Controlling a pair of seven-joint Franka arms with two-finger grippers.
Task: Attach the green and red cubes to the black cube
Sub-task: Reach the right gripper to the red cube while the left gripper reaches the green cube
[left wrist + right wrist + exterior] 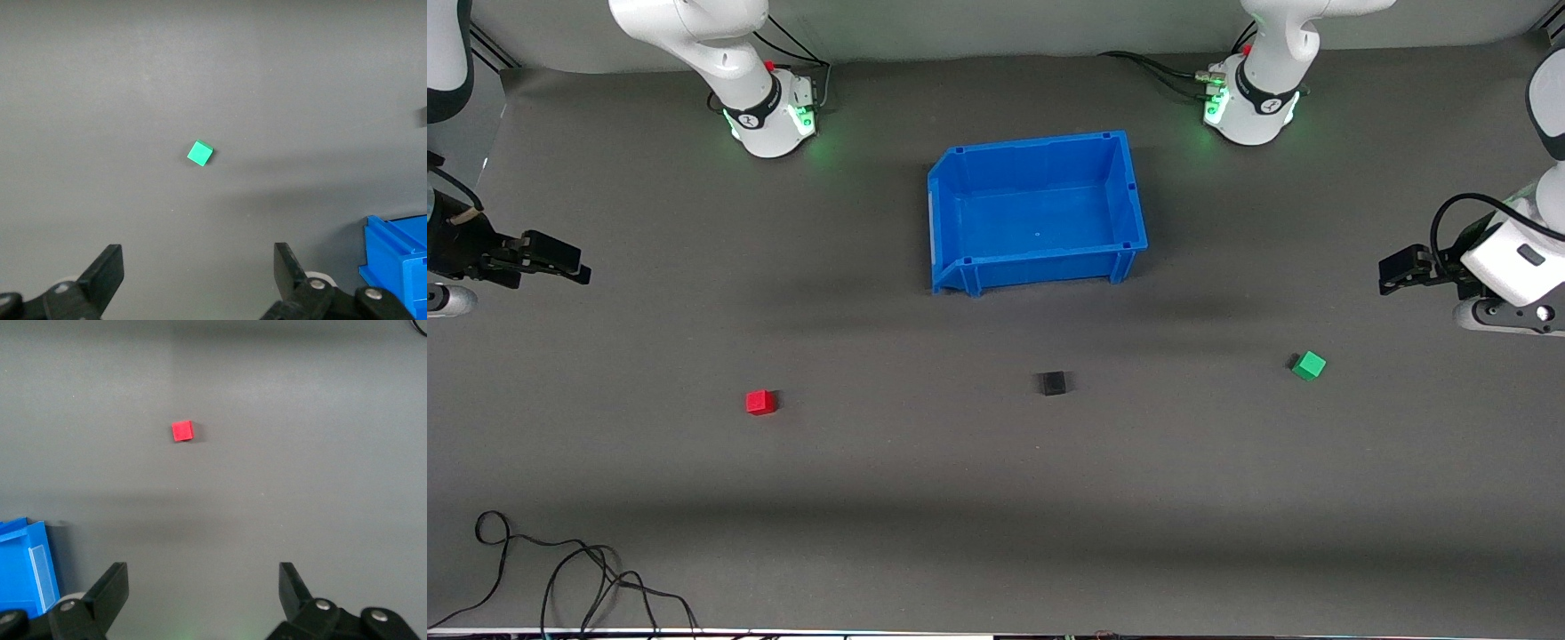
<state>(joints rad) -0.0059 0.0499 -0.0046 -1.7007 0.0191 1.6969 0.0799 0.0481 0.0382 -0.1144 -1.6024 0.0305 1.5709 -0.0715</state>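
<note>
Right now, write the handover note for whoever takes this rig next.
Left claw: open, holding nothing, up at its end of the table.
Right claw: open, holding nothing, up at its own end.
Black cube: on the table, nearer the front camera than the blue bin.
Green cube: toward the left arm's end.
Red cube: toward the right arm's end.
Done: nothing; all three cubes lie apart.
Left: bring both coloured cubes to the black one.

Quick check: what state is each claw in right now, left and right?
Left claw: open, holding nothing, up over bare table short of the green cube.
Right claw: open, holding nothing, up over bare table short of the red cube.
</note>
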